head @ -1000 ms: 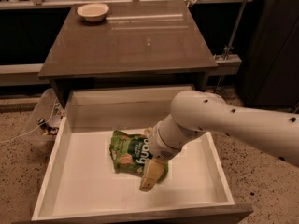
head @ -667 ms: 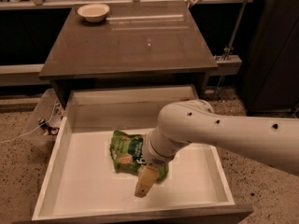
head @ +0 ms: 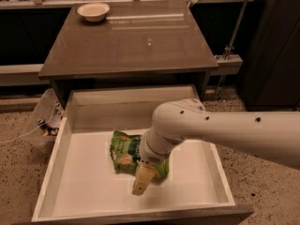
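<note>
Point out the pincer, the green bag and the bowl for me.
pincer (head: 142, 183), camera view, on the tan fingers low inside the open drawer, over the bag's front edge.
green bag (head: 123, 151), camera view, on its left half, lying on the drawer floor.
bowl (head: 93, 11), camera view, on its rim, far-left tabletop.

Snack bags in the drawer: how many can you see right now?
1. A green snack bag lies mid-floor in the open drawer, partly under the arm; the gripper hangs at its front edge. Anything beneath the arm is hidden.

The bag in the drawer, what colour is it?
Green, the bag beside the hand in the open drawer; camera view.
</note>
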You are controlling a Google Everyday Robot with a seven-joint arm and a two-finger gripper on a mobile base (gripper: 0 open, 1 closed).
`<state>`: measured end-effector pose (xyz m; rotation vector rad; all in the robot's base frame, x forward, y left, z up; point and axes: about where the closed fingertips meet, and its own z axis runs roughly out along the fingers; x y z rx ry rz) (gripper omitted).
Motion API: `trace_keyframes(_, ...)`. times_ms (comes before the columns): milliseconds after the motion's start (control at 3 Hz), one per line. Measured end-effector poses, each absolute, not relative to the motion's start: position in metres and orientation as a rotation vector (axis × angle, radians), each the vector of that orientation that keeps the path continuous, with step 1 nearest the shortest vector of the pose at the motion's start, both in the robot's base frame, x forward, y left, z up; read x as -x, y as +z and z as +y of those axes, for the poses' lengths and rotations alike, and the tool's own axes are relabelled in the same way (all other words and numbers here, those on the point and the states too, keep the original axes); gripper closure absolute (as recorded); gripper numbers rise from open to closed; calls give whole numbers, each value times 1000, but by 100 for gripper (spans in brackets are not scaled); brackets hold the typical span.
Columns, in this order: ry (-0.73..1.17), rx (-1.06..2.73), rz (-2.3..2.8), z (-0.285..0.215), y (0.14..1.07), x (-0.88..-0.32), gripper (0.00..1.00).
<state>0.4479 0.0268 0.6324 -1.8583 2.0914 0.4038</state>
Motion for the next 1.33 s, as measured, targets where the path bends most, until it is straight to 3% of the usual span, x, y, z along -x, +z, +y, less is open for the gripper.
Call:
trace_keyframes(1000, 411, 1956, 2091, 51, 595, -477, 0)
trace_keyframes(1333, 421, 1986, 2070, 57, 590, -478, 19)
